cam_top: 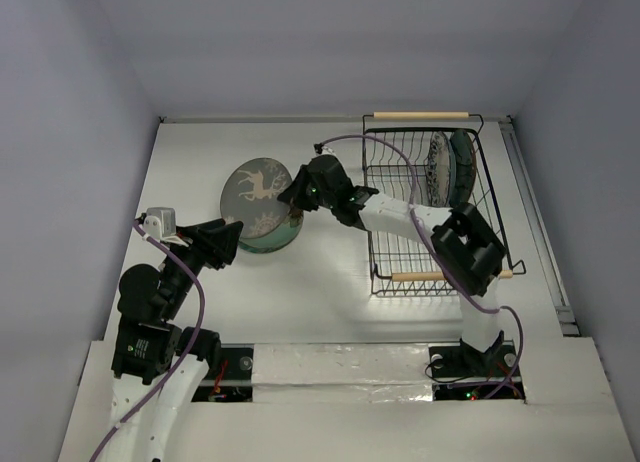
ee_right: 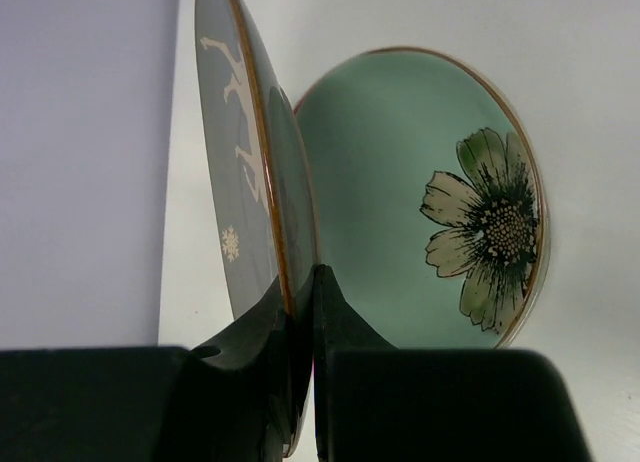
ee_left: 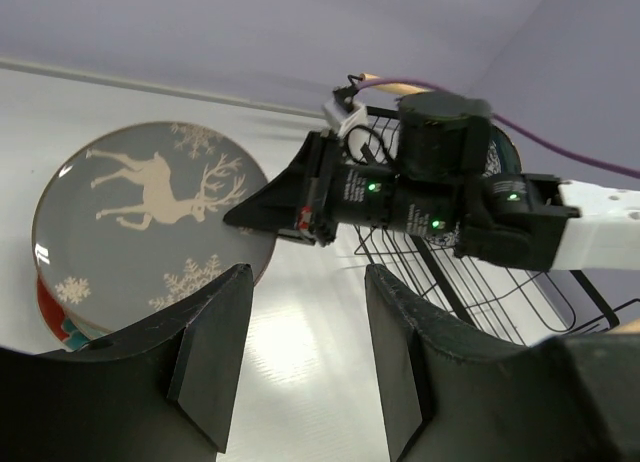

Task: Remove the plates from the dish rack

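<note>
The grey-brown deer plate hangs tilted over a stack on the table, its right rim pinched by my shut right gripper. Right under it lies a green plate with a flower. The black wire dish rack stands at the right with two plates upright at its far end: a white patterned one and a dark teal one. My left gripper sits open and empty just left of the stack.
A red rim shows low in the stack under the deer plate. The right arm's forearm reaches over the rack's left side. Purple-grey walls close the table at the back and both sides.
</note>
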Available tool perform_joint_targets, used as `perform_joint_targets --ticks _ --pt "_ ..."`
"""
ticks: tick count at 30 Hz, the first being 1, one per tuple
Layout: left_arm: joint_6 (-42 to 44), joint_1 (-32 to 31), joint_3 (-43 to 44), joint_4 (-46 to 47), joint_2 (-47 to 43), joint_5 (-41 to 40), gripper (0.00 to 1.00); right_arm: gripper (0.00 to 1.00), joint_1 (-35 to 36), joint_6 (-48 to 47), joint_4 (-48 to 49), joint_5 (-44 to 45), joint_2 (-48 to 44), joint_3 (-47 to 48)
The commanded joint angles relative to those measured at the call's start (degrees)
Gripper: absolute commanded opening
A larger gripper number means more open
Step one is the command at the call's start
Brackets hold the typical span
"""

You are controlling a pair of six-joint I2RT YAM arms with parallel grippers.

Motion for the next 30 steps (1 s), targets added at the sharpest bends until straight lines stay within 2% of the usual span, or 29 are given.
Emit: perform_joint_targets --ticks 1,8,10,11,12,14,15,18,24,29,30 --pt "-0.4 -0.4 -0.4 2.7 -0.2 0.3 0.45 0.0 0.2 5.0 12.3 -3.0 1.0 4.3" --pt "-0.4 -0.4 -0.4 2.7 -0.1 0.3 0.45 0.0 0.2 6.7 13.7 -3.6 3.1 2.8" --pt "-0.4 -0.4 -0.4 2.7 -0.1 0.3 0.45 0.04 0.2 6.9 13.7 -3.2 3.1 2.0" --pt "-0.4 -0.4 -0.4 2.6 -0.1 0.3 0.45 0.07 0.2 6.9 13.7 -3.2 3.1 1.6" --pt "-0.4 -0.4 -0.4 2.6 -0.1 0.3 0.45 0.15 0.2 6.9 13.7 -3.2 3.2 0.9" --pt "-0.4 -0.4 -0.4 2.6 -0.2 0.3 0.45 0.23 0.2 6.9 13.3 -3.0 3.4 0.1" --pt "-0.4 -0.4 -0.4 2.6 -0.1 0.3 0.45 0.31 0.2 6.8 13.2 -2.6 3.3 -0.7" --pt "-0.4 -0.4 -0.4 2.6 -0.2 0.3 0.45 0.47 0.2 5.4 11.3 -1.6 3.2 -1.2" --pt "-0.4 -0.4 -0.4 2.6 -0.2 0.3 0.45 0.65 1.3 1.2 5.7 0.8 2.7 -0.5" --pt "-0.4 -0.4 -0.4 2.5 -0.3 0.2 0.45 0.74 2.4 -3.6 -1.7 7.9 1.6 1.3" --pt "-0.4 -0.4 -0.4 2.6 -0.3 0.3 0.45 0.8 3.1 -4.3 -2.6 8.9 1.5 1.7"
